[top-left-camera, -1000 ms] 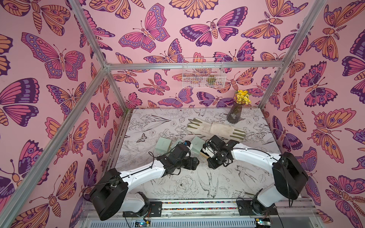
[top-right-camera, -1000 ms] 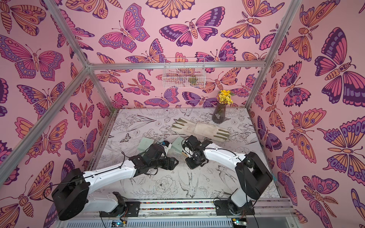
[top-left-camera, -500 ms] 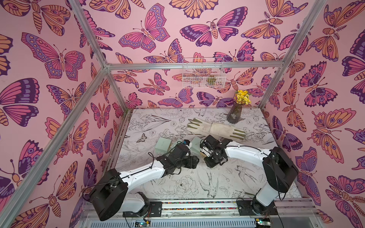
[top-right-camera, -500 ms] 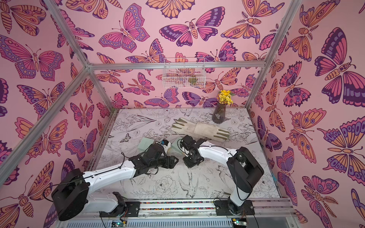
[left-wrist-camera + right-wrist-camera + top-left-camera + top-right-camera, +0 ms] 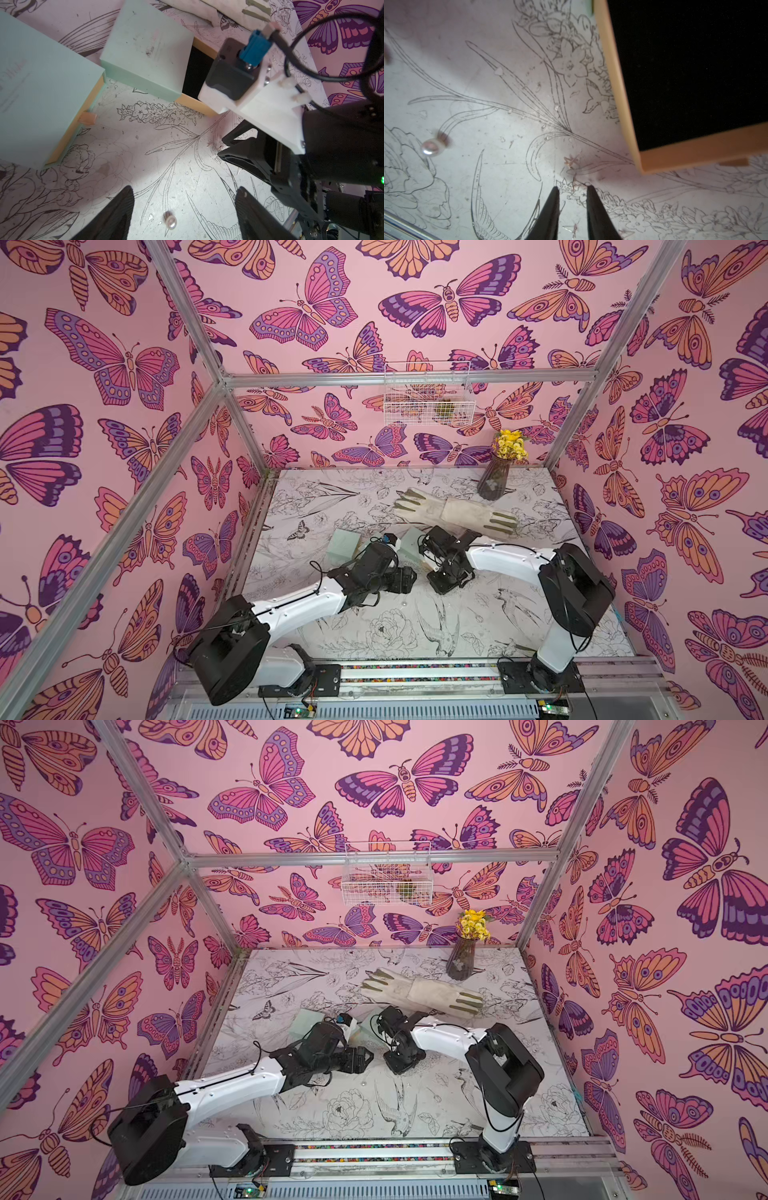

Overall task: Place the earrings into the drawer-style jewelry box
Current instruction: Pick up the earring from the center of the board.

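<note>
Boxes sit side by side on the table (image 5: 374, 497): a shut mint box (image 5: 41, 83) at 9 o'clock of the jewelry box (image 5: 145, 52), whose black-lined drawer (image 5: 618, 83) stands pulled out. My left tool (image 5: 184, 188) points toward 3 o'clock, spread wide and empty. The pearl earring (image 5: 170, 222) lies on the table beneath its gap, at 6 o'clock of the jewelry box, outside the drawer. My right tool (image 5: 572, 187) hangs low beside the drawer's corner, tips narrow, gripping nothing. Gloves (image 5: 453, 512) lie at 1 o'clock.
</note>
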Available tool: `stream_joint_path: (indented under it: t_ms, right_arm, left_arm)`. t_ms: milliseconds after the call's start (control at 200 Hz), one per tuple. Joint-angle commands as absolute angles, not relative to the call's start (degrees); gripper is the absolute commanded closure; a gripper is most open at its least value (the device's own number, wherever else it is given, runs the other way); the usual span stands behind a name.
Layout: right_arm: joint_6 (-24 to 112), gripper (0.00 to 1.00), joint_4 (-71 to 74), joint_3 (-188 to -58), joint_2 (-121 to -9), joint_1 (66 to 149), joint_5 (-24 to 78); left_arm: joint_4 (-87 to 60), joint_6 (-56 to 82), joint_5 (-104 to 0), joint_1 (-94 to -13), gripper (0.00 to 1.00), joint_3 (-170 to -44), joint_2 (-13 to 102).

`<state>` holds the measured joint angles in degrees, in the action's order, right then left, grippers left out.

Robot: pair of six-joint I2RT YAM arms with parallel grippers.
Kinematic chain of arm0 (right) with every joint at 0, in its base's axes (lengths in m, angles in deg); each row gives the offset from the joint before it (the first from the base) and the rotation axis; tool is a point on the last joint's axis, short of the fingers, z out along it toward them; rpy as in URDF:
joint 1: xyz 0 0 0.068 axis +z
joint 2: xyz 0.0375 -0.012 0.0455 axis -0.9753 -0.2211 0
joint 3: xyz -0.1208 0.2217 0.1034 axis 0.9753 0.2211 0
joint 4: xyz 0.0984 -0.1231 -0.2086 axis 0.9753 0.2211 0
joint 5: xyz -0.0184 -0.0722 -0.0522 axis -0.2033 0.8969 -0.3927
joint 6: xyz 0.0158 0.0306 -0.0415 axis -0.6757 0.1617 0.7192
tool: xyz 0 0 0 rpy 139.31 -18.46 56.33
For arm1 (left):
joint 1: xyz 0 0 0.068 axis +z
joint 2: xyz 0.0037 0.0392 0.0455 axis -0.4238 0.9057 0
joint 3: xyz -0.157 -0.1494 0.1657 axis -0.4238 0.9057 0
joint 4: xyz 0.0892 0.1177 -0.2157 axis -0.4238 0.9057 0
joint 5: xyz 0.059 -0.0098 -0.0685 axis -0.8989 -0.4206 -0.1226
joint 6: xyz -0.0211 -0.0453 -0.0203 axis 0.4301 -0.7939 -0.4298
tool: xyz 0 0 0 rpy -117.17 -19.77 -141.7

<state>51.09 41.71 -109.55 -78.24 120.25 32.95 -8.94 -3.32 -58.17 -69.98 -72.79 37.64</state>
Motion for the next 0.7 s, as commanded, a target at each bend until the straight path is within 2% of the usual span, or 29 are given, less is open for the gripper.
stream_joint_path:
  t_ms: [0,696]
  right_arm:
    - [50.87,0.75,43.12,-110.99,-79.24,120.74,33.19]
    - [50.36,0.89,42.45,-110.85,-80.36,120.76,33.64]
  left_arm:
    - [-9.60,-3.35,-58.03,-69.55,0.21,-71.64,36.66]
    - [-9.64,-3.07,-56.96,-69.56,0.21,-72.08,37.33]
